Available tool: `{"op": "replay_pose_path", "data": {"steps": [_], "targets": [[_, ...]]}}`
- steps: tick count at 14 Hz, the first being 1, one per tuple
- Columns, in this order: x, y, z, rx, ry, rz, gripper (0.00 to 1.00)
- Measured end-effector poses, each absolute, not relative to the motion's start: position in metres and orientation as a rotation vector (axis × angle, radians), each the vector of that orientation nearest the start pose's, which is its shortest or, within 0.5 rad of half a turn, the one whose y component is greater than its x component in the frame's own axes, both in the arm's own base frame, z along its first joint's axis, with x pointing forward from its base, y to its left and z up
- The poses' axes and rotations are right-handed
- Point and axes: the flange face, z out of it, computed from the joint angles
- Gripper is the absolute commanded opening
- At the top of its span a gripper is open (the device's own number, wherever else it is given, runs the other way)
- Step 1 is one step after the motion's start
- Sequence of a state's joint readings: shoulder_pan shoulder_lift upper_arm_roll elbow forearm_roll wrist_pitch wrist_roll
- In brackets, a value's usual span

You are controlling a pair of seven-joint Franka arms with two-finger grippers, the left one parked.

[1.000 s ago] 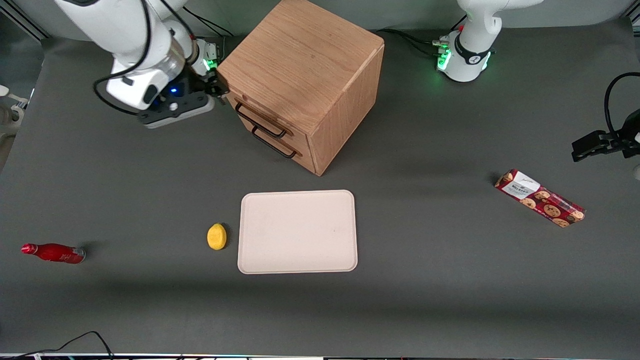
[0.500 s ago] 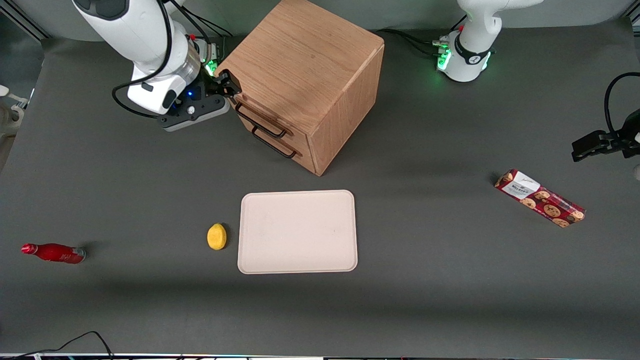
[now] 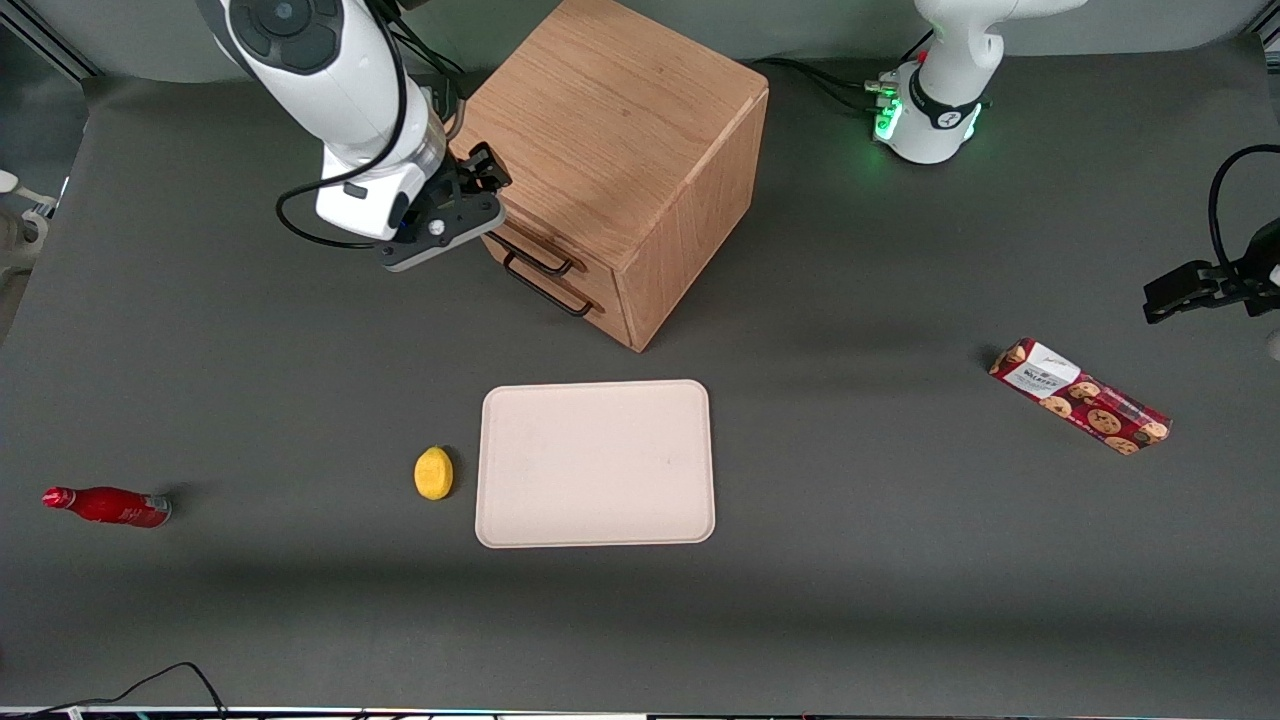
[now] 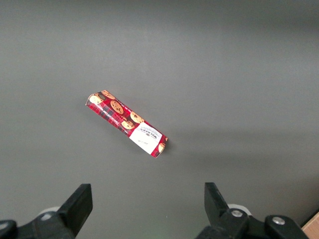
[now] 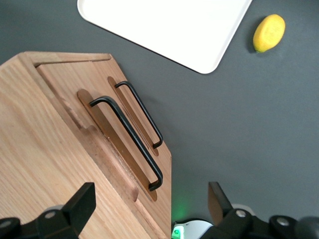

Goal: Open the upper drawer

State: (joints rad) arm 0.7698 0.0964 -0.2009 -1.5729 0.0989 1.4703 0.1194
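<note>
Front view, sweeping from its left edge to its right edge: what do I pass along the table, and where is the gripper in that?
red bottle → yellow lemon → gripper, open at the upper drawer of the oak cabinet → cookie box. The white tray overlaps the cabinet sideways, so I leave it out.

The gripper (image 5: 149,200) hangs spread wide above the oak cabinet (image 5: 40,154), with one end of the thin black handle (image 5: 127,134) of the upper drawer (image 5: 99,132) showing between its two fingers (image 5: 82,204). That drawer sits flush in the cabinet, and the lower drawer's handle (image 5: 143,113) runs just beside and parallel. On the dark surface (image 5: 239,124) lie a white tray (image 5: 164,25) and, near its corner, a lemon (image 5: 269,33).
</note>
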Motion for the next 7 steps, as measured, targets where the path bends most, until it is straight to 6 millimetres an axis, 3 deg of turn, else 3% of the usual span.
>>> {"op": "replay_pose_path", "data": {"steps": [4,7], "targets": [[0.461,0.339,0.554,-2.975,-0.913,0.347,1.00],[0.472,0.329,0.538,-2.915,-0.985,0.352,1.00]]}}
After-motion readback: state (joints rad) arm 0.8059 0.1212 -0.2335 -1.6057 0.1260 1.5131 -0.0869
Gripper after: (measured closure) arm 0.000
